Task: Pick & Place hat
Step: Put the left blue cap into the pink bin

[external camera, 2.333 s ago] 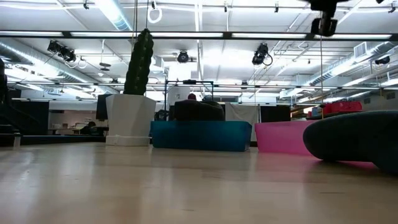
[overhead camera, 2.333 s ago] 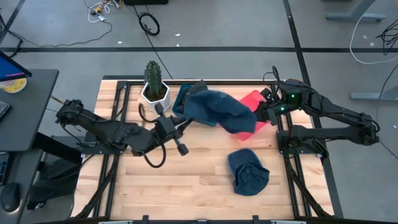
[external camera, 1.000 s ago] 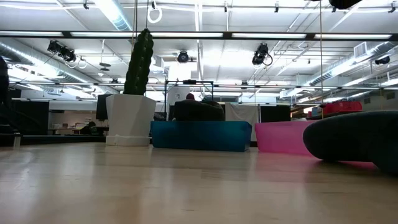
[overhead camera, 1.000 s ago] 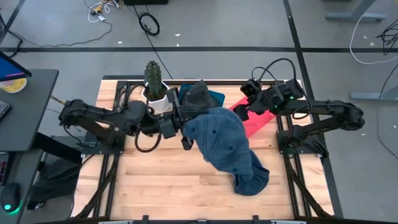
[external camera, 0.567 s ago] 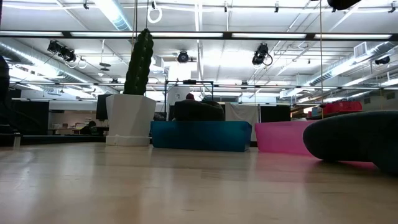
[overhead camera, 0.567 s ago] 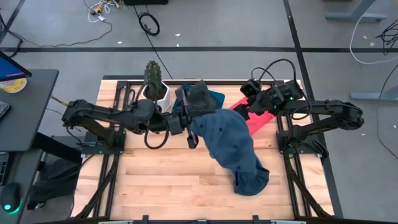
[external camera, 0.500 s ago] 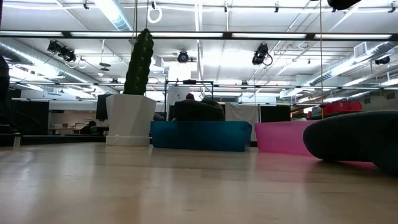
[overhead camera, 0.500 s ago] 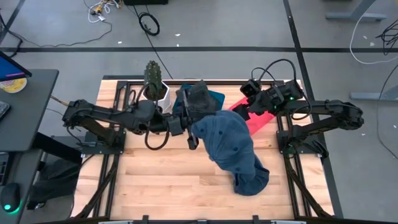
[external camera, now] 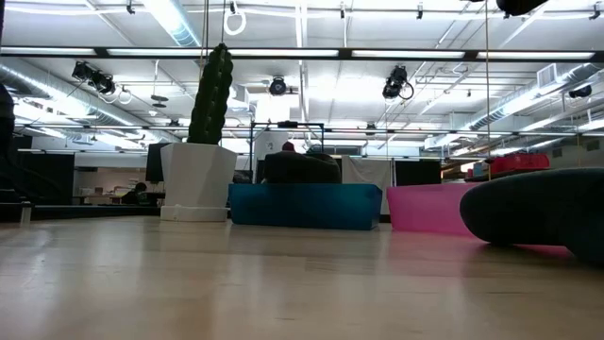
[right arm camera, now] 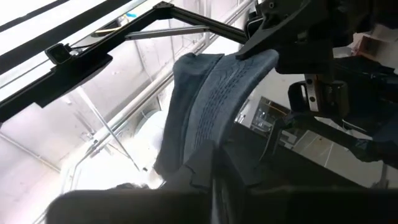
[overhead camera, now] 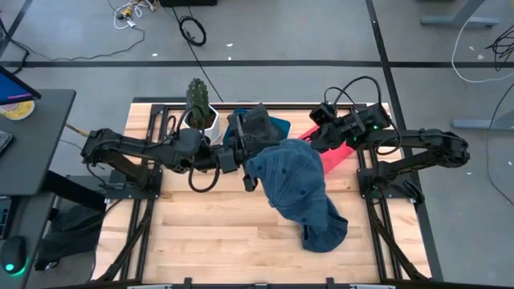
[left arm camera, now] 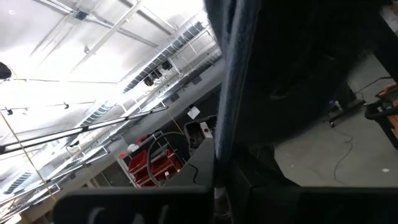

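You've got a big blue denim hat hanging between both arms over the middle of the table. It's a cap-style thing, dusty blue with visible stitching lines and a few small dark spots on the crown, and it's stretched out and sagging toward the near right.

Your left gripper is at the hat's left edge, closed on the fabric as far as the high view shows; in the left wrist view the cloth shows as a thin edge and a dark mass across the middle and upper right of the picture. Your right gripper sits at the hat's far right edge, and in the right wrist view you see a ridged fold of the hat pinched right at its fingers, so that one's clamped on it too.

Under the hat's lower end there's a second dark blue hat lying on the table, near right. The held one overlaps it from above, can't tell if they touch.

Far side: a cactus in a white pot, a teal bin with a dark hat in it, and a pink bin.
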